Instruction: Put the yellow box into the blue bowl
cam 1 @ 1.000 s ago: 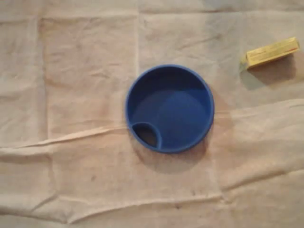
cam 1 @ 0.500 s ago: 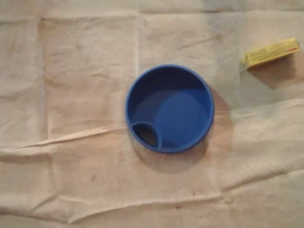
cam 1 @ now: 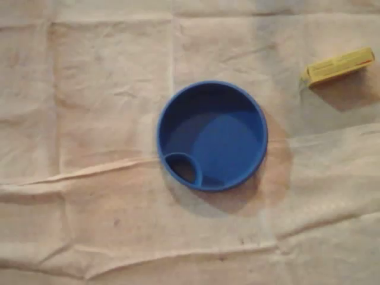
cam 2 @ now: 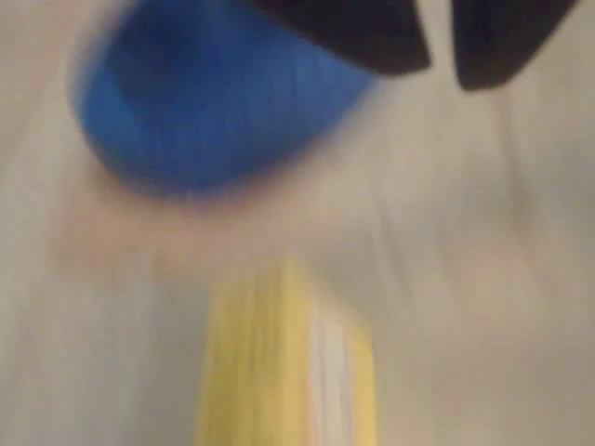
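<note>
Creased beige cloth (cam 1: 89,89) as surface. Yellow box (cam 1: 339,66) lies flat upper right in overhead view, long axis near left-right, right end higher; well apart from blue bowl (cam 1: 212,135). Fingers (cam 2: 372,32) blurred, narrow slit, empty.

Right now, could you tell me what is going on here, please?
A robot arm is after the yellow box, which lies untouched on the cloth at the upper right of the overhead view, apart from the empty blue bowl in the middle. In the blurred wrist view the gripper hangs above the cloth, holding nothing; whether it is open I cannot tell.
</note>
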